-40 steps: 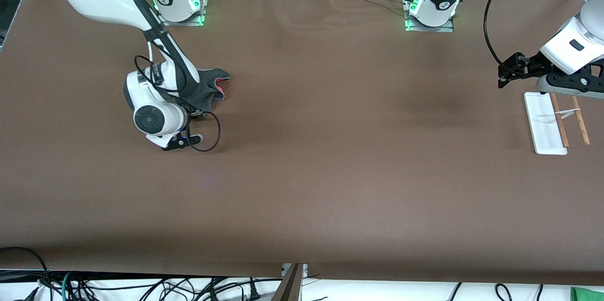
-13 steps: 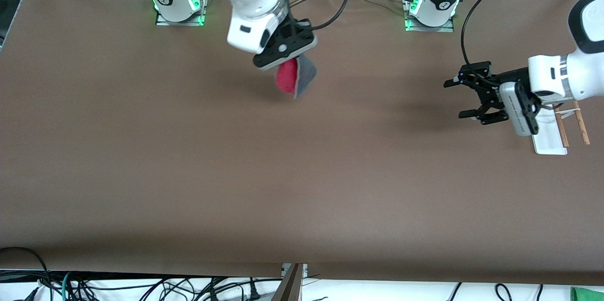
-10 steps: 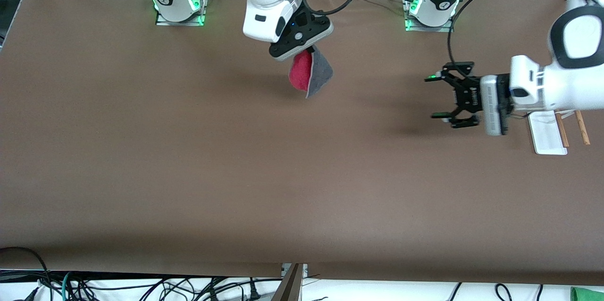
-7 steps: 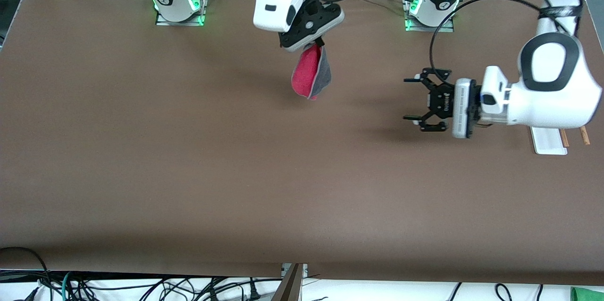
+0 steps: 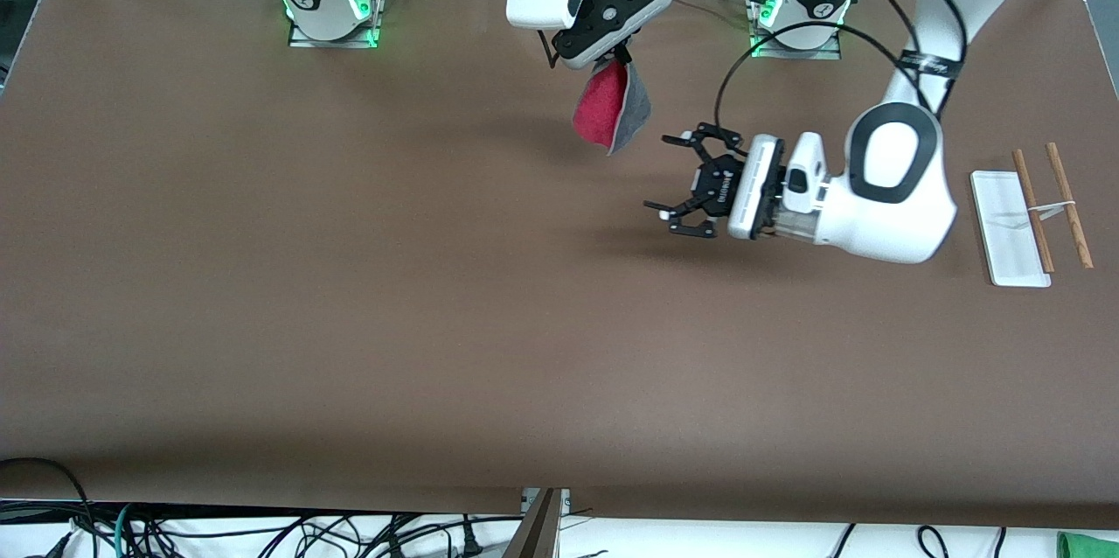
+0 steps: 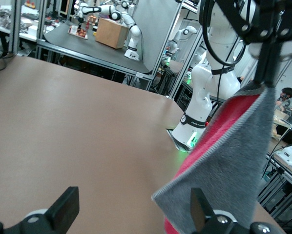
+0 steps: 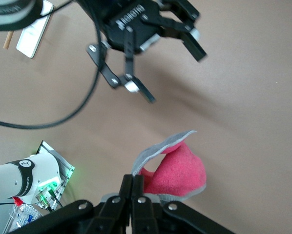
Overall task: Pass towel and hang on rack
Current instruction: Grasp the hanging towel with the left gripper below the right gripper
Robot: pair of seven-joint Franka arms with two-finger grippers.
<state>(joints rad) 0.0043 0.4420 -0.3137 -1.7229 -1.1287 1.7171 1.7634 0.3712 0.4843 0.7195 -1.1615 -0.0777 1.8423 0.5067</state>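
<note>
Reaching sideways over the middle of the brown table (image 5: 350, 322), left gripper (image 5: 677, 186) with both black fingers spread wide and nothing between them, aimed at the hanging cloth. Seen in the left wrist view as two finger tips (image 6: 63, 209) well apart, with the towel (image 6: 234, 161) dangling just past one of them.

Hanging higher up and closer to the arm bases, towel (image 5: 612, 108) folded on itself, red-pink face toward the right arm's end of the table, dark grey face toward the open claw, lower corner free in the air above the table. Pinched at its top edge by the right gripper (image 5: 612, 59), fingers (image 7: 134, 187) pressed fully together on the fold in the right wrist view.

Standing at the left arm's end of the table, rack (image 5: 1010, 226) with white base and two thin wooden rods, bare, well apart from both grippers.

Possible trouble ahead: closing on only the loose corner and losing the cloth once the right claw lets go; closing on air if the limp fold swings aside; tugging against a grip not yet released.

Compared with three seconds ago: towel lifted off the table at the right arm's end and carried to the middle; left gripper swung away from above the rack toward it, leaving the rack uncovered.
</note>
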